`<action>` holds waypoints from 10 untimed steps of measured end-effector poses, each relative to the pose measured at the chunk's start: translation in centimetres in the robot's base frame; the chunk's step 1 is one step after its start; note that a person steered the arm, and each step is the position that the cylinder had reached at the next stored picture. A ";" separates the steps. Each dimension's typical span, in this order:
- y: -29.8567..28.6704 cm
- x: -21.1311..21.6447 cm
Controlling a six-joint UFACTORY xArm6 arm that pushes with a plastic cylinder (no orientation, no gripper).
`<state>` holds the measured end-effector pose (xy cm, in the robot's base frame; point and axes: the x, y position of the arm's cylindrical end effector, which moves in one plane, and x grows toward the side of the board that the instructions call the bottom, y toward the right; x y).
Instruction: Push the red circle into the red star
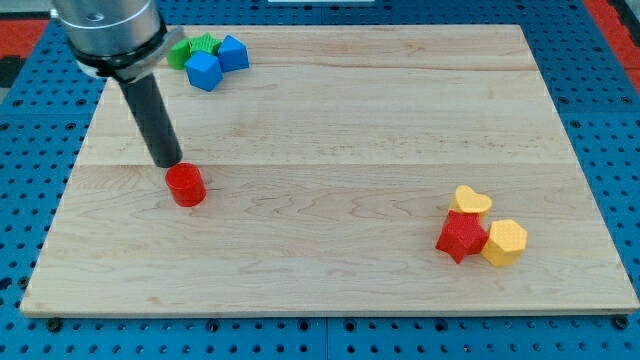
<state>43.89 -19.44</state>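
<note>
The red circle (186, 185) is a short red cylinder lying on the wooden board at the view's left. My tip (167, 163) stands just up and left of it, touching or almost touching its upper-left edge. The red star (461, 236) lies far off at the view's lower right, pressed between a yellow heart (470, 201) above it and a yellow hexagon (505, 241) at its right.
Two blue blocks (203, 70) (233, 52) and two green blocks (190, 50) cluster at the board's top left, behind the rod. The wooden board (330, 150) rests on a blue perforated table, whose surface surrounds the board's edges.
</note>
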 end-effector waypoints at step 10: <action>24.7 8.9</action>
<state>52.79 5.22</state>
